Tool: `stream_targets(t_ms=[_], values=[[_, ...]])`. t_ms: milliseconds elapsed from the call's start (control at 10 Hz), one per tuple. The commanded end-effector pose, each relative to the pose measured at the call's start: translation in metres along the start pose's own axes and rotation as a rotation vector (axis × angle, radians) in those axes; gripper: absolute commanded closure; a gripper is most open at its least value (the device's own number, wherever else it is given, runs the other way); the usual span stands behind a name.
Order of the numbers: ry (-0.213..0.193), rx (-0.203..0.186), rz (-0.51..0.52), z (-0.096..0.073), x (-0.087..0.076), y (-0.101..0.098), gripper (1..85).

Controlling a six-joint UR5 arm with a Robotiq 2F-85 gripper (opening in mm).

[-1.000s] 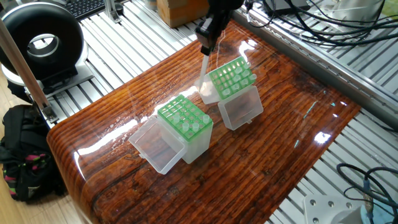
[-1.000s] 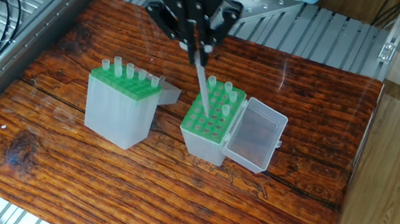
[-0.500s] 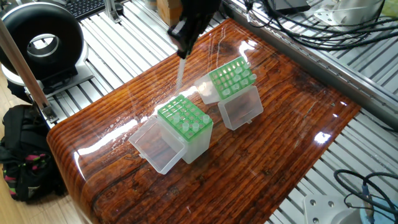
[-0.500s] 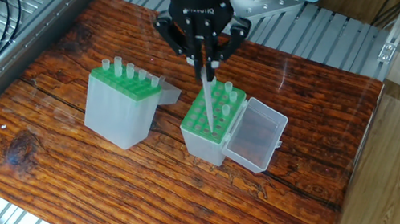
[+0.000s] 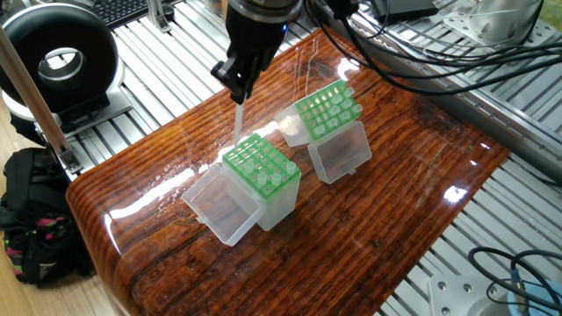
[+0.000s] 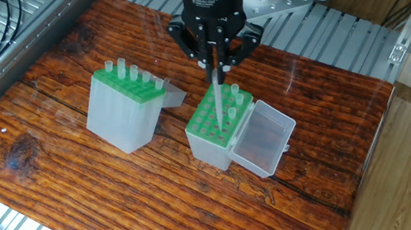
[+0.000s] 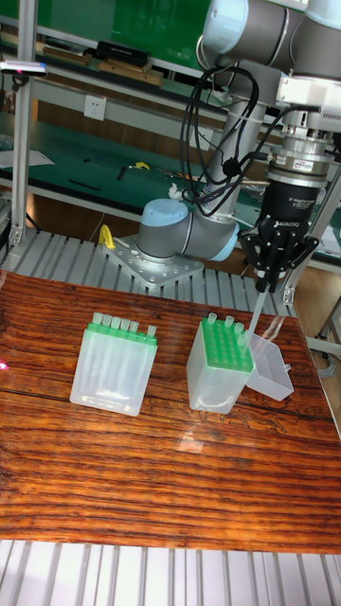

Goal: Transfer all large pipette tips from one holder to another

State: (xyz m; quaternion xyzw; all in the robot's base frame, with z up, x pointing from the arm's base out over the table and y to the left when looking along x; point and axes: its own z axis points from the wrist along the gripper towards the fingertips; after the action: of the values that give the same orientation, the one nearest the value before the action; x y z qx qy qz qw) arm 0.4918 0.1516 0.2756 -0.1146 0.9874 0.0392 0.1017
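Observation:
My gripper is shut on one large pipette tip, a whitish cone hanging point down. Its point sits just over the edge row of the green rack of the holder with the open clear lid. A few tips stand in that rack. The other holder carries a row of tips along its top edge. In the tall view the gripper holds the tip above the right holder. From the opposite side the gripper and tip hang behind the nearer holder.
Everything stands on a glossy wooden table set on a ribbed aluminium frame. Cables run along the far side. A round black device and a black bag sit off the table's left end.
The gripper carried the tip a short way sideways over the holder with the open lid, where it still hangs over the rack.

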Motion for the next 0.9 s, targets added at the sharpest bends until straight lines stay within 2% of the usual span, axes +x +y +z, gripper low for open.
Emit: stream_targets(t_ms=[0,200,800], values=[[0.030,-0.004,-0.012,0.0036,0.0096,0.0037,72.0],[0.044,-0.005,-0.012,0.0019,0.0148,0.0057,72.0],[0.033,-0.015,-0.015,-0.0023,0.0149,0.0094,72.0]])
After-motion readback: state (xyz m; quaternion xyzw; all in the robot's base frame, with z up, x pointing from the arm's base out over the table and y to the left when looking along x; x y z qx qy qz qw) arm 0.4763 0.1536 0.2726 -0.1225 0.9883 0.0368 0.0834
